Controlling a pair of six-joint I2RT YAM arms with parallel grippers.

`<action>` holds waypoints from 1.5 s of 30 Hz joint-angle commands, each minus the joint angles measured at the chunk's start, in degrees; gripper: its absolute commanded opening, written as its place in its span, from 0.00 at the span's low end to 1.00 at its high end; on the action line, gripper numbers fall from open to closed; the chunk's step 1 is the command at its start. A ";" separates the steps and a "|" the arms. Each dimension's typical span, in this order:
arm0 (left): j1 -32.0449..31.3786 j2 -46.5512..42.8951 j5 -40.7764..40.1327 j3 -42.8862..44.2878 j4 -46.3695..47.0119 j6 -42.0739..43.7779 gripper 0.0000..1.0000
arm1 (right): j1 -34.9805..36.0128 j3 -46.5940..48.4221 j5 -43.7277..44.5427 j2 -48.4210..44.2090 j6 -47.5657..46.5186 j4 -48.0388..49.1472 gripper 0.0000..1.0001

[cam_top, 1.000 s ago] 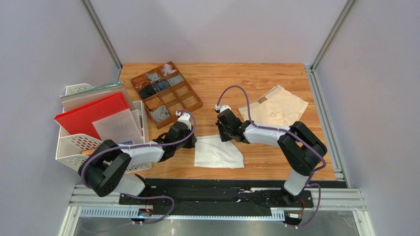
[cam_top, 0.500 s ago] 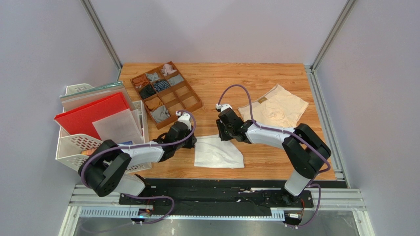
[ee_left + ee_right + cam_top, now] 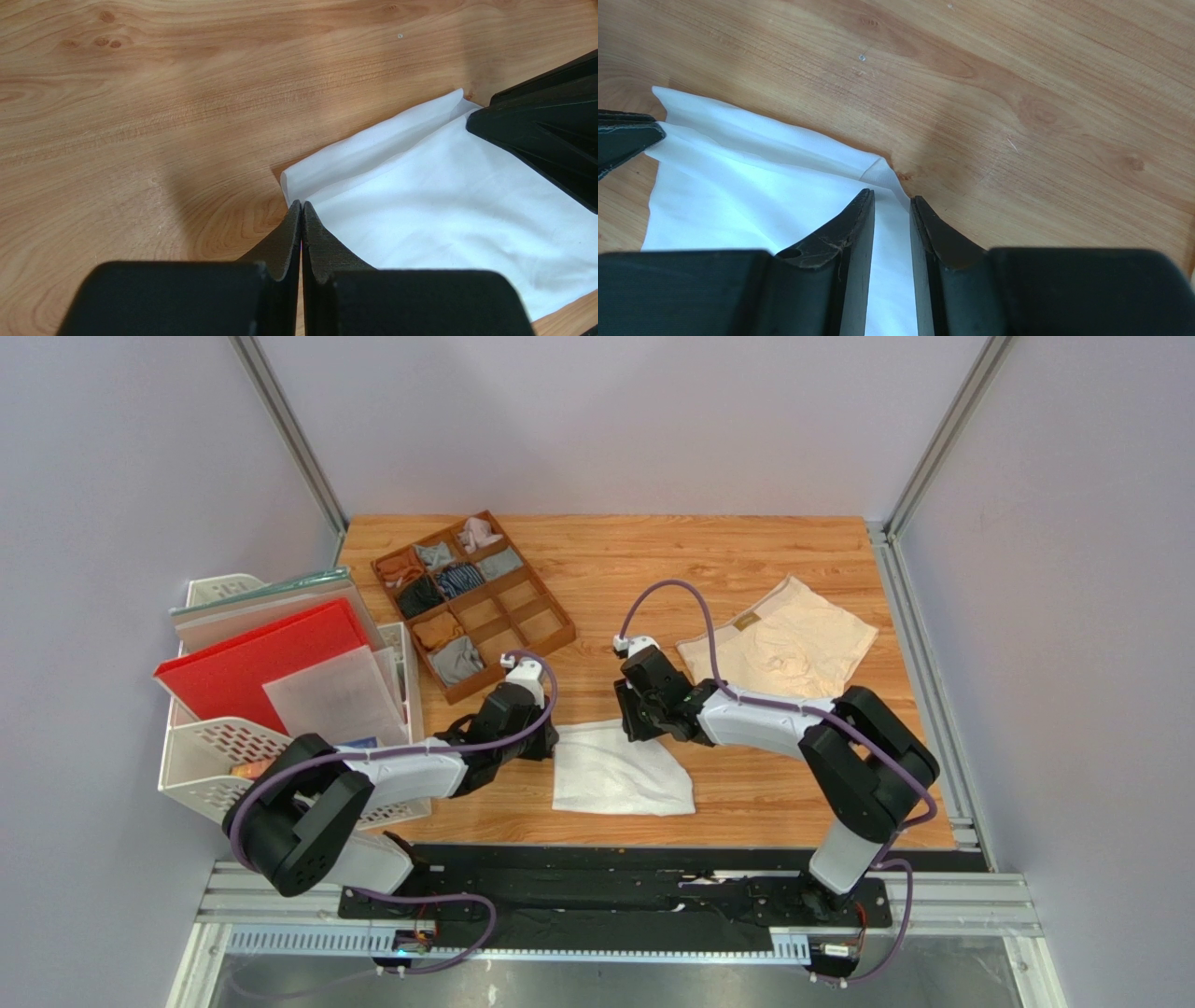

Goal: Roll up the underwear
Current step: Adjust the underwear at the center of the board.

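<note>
White underwear [image 3: 617, 773]: folded flat on the desk [image 3: 659, 574], between my two arms, its two far corners right at the tips of my fingers
Cream underwear [image 3: 786, 647]: spread flat further back on the right, well apart from the white pair, nothing touching it
Left fingers [image 3: 284, 238]: clenched tight with no gap, tips at the far-left corner of the white cloth; I cannot tell whether any cloth is caught between them
Right fingers [image 3: 857, 224]: parted a little, straddling the far-right corner, white cloth showing in the gap, nothing gripped
Step in hand: I judge I am taking both far corners to start the roll towards me
Doing it well: I press the right tips down to the desk before closing, so the whole folded edge goes in
Keeping it even: I want both corners gripped equally deep, then lifted low and turned over together, so the roll does not skew
Risk: the cloth is thin and layered; catching only the top layer would likely open the fold
</note>
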 commanded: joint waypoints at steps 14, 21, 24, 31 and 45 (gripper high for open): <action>0.29 -1.00 0.53 1.38 0.59 0.79 0.00 | 0.01 0.42 0.79 0.51 -0.74 1.47 0.08; 0.29 -1.96 0.09 1.47 0.16 0.53 0.00 | 0.71 0.34 3.94 -3.96 -1.01 -0.19 0.00; 0.29 -2.40 0.09 1.55 -0.02 0.44 0.00 | 1.15 0.25 5.36 -5.56 -1.71 -0.63 0.00; 0.29 -2.84 0.01 1.47 -0.55 0.35 0.00 | 1.76 1.48 5.80 -5.04 -2.68 -1.96 0.01; 0.29 -1.87 1.15 1.11 0.95 0.18 0.00 | 1.85 2.36 4.48 -0.99 -2.50 -0.38 0.08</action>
